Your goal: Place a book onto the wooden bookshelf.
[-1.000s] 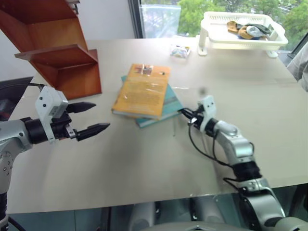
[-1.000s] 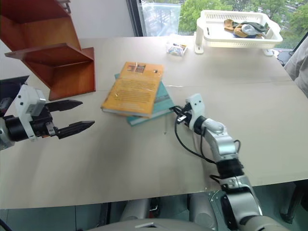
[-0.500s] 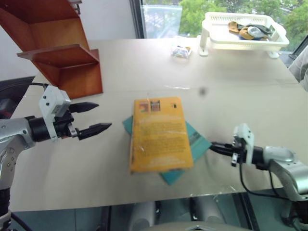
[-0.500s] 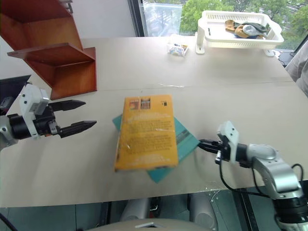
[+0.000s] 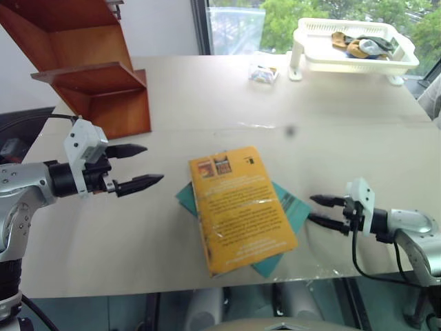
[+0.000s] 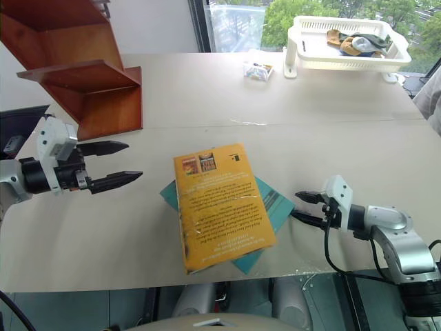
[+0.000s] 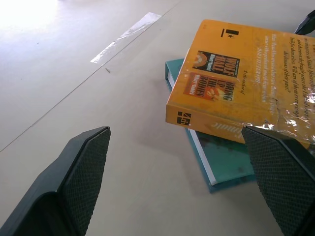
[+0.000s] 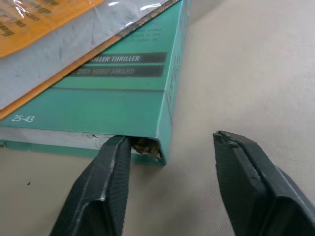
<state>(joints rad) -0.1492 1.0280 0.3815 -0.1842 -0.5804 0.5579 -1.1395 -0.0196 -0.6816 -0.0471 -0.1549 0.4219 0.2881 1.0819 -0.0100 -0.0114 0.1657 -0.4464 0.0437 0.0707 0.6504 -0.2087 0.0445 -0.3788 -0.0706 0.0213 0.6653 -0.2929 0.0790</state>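
Nothing placed yet: book (image 5: pixel 239 207) lies flat on the teal book (image 5: pixel 286 207) mid-table (image 5: pixel 207 89), well apart from the bookshelf (image 5: pixel 89 69) at far left, whose visible shelves look bare. Left gripper (image 5: pixel 135 167) hovers wide open beside the book, holding nothing. Right gripper (image 5: pixel 325 211) has parted jaws, empty, at the teal book's corner. Grasp, carry and placement remain. White basket (image 5: pixel 348 62) far right holds small items, maybe toys.

Beige table (image 5: pixel 207 89), window (image 5: pixel 241 24) behind with green trees; white wall (image 5: pixel 162 27) beside it
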